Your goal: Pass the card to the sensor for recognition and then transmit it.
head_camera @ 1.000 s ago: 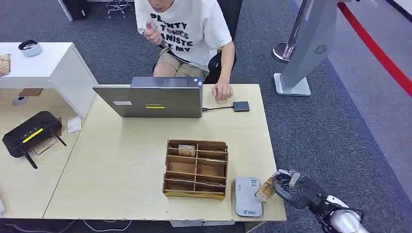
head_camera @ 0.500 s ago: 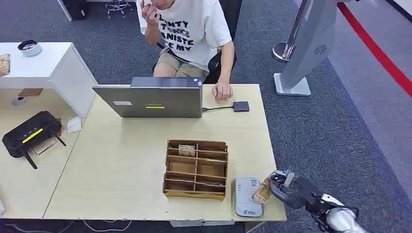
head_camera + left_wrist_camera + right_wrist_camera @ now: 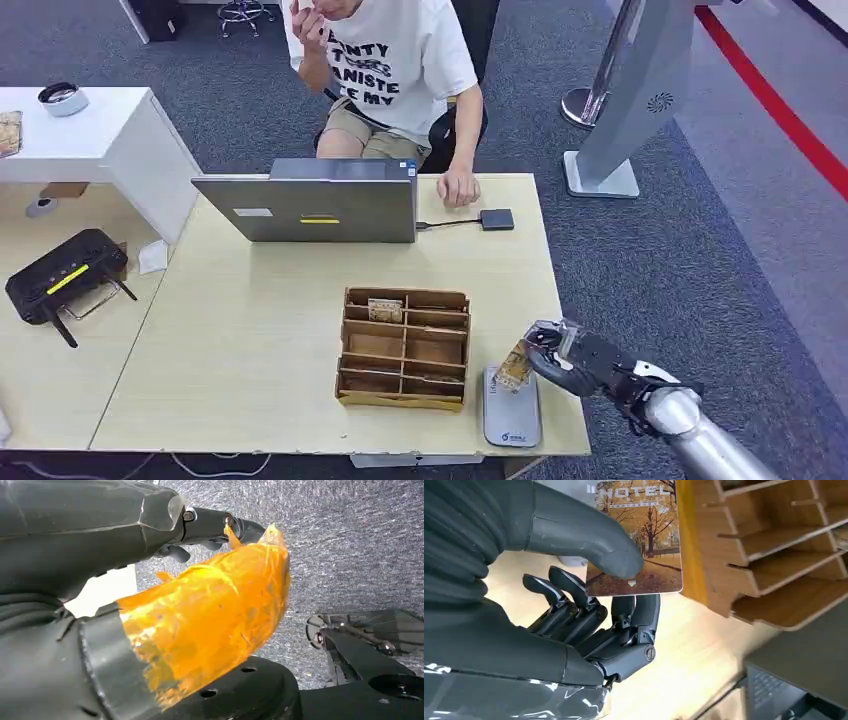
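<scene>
Right hand (image 3: 560, 355) pinches the hotel card (image 3: 515, 366) by thumb and finger, card upright, poised just above the grey sensor (image 3: 511, 405) at table's near edge. Beyond: wooden organiser (image 3: 404, 348), laptop (image 3: 312, 205), seated person (image 3: 385, 70). Left hand's (image 3: 75, 555) open and empty.

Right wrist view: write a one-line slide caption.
Robot hand pinching a hotel key card under its thumb, beside the wooden card organizer on the light table.

Glossy card (image 3: 639, 535); wooden organizer (image 3: 404, 348) — matt.
</scene>
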`<act>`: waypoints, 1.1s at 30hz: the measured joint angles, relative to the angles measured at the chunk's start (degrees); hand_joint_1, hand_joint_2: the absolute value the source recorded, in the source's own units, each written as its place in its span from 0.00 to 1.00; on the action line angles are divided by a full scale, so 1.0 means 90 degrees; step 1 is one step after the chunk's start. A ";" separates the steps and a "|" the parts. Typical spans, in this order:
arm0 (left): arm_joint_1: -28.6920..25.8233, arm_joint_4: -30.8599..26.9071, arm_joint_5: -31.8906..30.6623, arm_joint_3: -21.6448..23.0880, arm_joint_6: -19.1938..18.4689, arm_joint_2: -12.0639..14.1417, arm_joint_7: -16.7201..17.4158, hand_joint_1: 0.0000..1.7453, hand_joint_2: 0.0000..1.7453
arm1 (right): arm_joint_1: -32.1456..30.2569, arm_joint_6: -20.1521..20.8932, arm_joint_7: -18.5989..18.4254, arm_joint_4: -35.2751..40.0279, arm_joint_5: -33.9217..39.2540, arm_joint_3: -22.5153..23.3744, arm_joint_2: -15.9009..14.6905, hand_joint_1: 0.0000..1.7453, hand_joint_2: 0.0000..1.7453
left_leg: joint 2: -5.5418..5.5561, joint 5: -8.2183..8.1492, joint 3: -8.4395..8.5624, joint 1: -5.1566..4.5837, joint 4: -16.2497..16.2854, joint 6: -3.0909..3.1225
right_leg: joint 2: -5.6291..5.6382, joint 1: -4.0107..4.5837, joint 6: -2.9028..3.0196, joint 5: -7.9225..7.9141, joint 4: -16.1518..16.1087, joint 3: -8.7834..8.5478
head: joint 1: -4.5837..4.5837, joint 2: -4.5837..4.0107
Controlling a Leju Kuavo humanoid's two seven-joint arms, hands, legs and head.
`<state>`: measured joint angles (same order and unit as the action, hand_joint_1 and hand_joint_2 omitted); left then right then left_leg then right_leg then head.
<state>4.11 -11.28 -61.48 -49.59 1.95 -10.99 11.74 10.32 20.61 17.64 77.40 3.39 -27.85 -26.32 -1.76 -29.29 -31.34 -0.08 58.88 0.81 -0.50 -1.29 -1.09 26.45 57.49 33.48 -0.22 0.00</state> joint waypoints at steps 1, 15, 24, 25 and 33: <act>-0.0001 0.0000 -0.0002 0.0000 0.0000 0.0000 -0.0002 0.00 0.00 | 0.0072 0.0002 -0.0012 0.0010 0.0000 -0.0043 0.0000 1.00 1.00 | 0.0000 0.0000 0.0000 0.0000 0.0000 0.0000 | 0.0000 0.0000 0.0000 0.0000 0.0000 0.0000 | 0.0002 0.0000; 0.0001 0.0000 -0.0049 0.0000 -0.0010 -0.0015 -0.0024 0.00 0.00 | 0.1123 -0.0209 -0.0418 -0.0068 -0.0391 -0.1042 -0.0024 1.00 1.00 | 0.0000 0.0003 0.0002 -0.0001 0.0000 0.0004 | -0.0001 0.0000 0.0000 -0.0001 0.0000 0.0000 | 0.0002 0.0000; 0.0002 0.0000 -0.0046 0.0000 -0.0044 -0.0019 -0.0024 0.00 0.00 | 0.1397 -0.0364 -0.0524 -0.0153 -0.0583 -0.1632 -0.0265 1.00 1.00 | 0.0000 0.0002 0.0000 -0.0001 0.0001 0.0005 | 0.0000 0.0000 -0.0001 -0.0001 0.0000 0.0000 | 0.0002 0.0000; 0.0001 0.0000 -0.0046 0.0000 -0.0046 -0.0019 -0.0024 0.00 0.00 | 0.1403 -0.0369 -0.0524 -0.0153 -0.0585 -0.1668 -0.0277 1.00 1.00 | 0.0000 0.0002 0.0000 -0.0001 0.0001 0.0005 | 0.0000 0.0000 -0.0001 -0.0001 0.0000 0.0000 | 0.0002 0.0000; 0.0002 0.0000 -0.0046 0.0000 -0.0046 -0.0022 -0.0024 0.00 0.00 | 0.1431 -0.0391 -0.0575 -0.0153 -0.0709 -0.1906 -0.0379 1.00 1.00 | 0.0000 0.0002 0.0002 0.0000 0.0001 0.0005 | 0.0000 0.0000 -0.0001 -0.0001 0.0000 0.0000 | 0.0002 0.0000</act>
<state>4.12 -11.28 -61.90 -49.59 1.53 -11.19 11.52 23.20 17.09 12.46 76.02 -3.00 -45.00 -29.73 -1.76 -29.27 -31.33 -0.08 58.89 0.85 -0.50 -1.29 -1.10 26.45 57.49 33.48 -0.20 0.00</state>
